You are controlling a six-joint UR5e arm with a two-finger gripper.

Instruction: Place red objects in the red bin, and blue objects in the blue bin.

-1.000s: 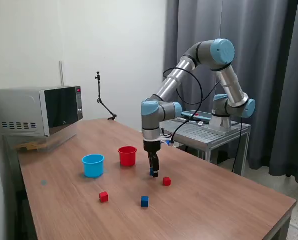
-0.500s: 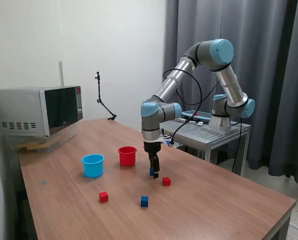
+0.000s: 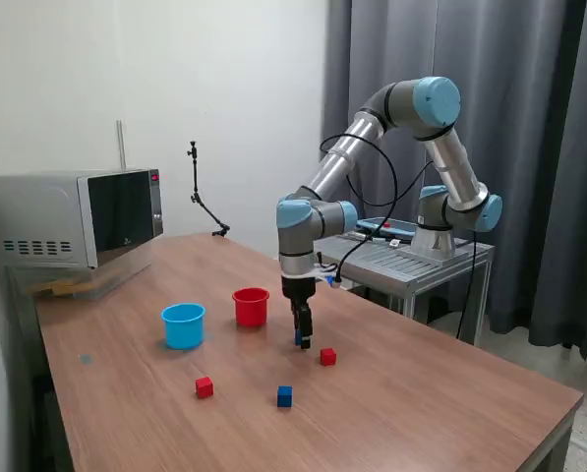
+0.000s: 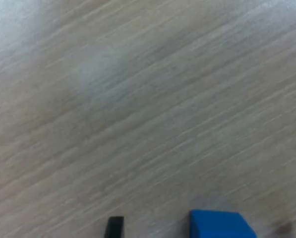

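Change since earlier frames: I saw almost none; the arm stayed low over the table (image 3: 421, 393).
Gripper (image 3: 302, 339): fingers straddled a blue cube (image 4: 219, 225); whether they pinched it I could not tell.
Second blue cube (image 3: 285, 395): lay nearer the front edge.
Red cubes (image 3: 327, 357) (image 3: 205, 386): loose on the table.
Red cup (image 3: 251, 306), blue cup (image 3: 183, 324): upright, side by side.

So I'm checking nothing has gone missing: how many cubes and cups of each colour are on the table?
Red cubes: 2
Blue cubes: 2, one at the pincer tips
Red cup: 1
Light blue cup: 1
Total: 6
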